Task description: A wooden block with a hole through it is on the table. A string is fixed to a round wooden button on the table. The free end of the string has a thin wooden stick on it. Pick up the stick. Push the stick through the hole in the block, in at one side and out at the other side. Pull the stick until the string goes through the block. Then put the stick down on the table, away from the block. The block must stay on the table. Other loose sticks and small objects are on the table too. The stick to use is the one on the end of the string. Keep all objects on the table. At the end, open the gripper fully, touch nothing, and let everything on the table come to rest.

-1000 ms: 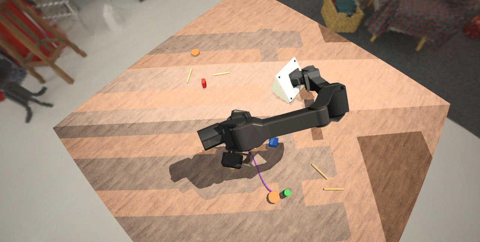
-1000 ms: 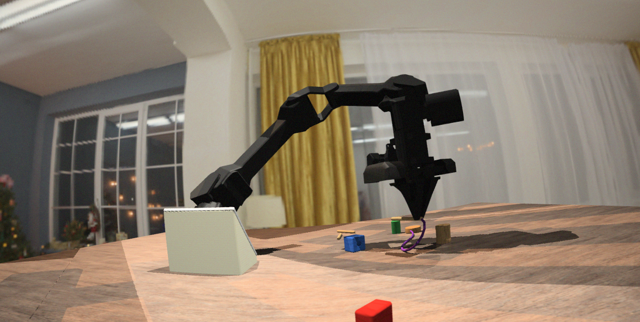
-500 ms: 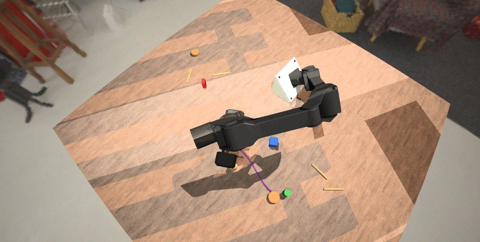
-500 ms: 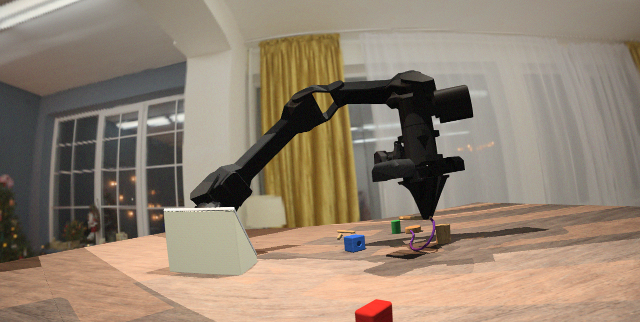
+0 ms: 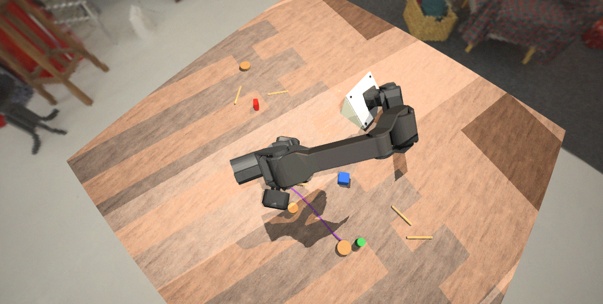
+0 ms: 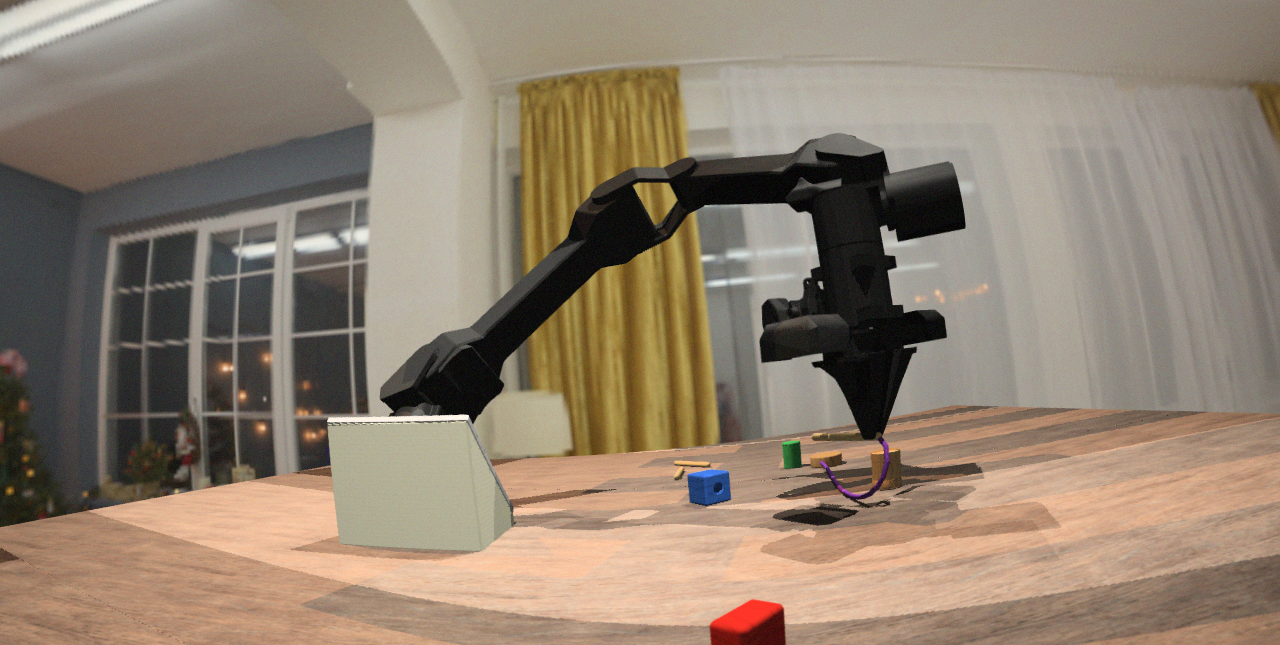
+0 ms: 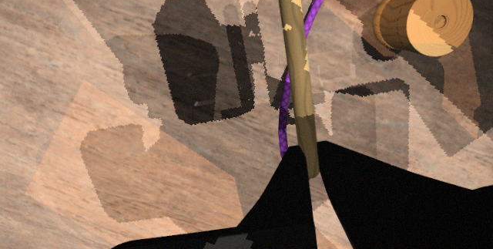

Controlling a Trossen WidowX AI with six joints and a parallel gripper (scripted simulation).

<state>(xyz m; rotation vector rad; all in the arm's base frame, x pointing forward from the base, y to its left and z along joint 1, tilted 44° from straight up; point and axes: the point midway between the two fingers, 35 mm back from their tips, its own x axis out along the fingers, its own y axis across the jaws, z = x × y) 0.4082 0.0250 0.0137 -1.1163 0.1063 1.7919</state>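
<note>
My gripper [image 6: 875, 435] [image 7: 308, 154] is shut on the stick [image 5: 303, 184] [image 6: 832, 436] [image 7: 296, 48] near its string end, holding it roughly level above the table. The arm hides the fingertips in the top view. The purple string [image 5: 321, 219] [image 6: 861, 495] [image 7: 318, 4] sags from the held end and runs to the round wooden button [image 5: 344, 247] [image 6: 827, 459]. The blue block [image 5: 343, 178] [image 6: 701, 487] stands on the table, off to the arm-base side of the gripper. Its hole shows as a dark round opening in the exterior view. No string passes through it.
An upright wooden cylinder [image 5: 293, 208] [image 6: 888, 471] [image 7: 440, 19] stands close to the gripper. A green cylinder [image 5: 361, 242] [image 6: 791, 454] stands beside the button. Two loose sticks [image 5: 401, 215] [image 5: 419, 237] lie beyond it. A red block [image 5: 256, 104] [image 6: 748, 624], more sticks and another disc [image 5: 245, 65] lie farther off.
</note>
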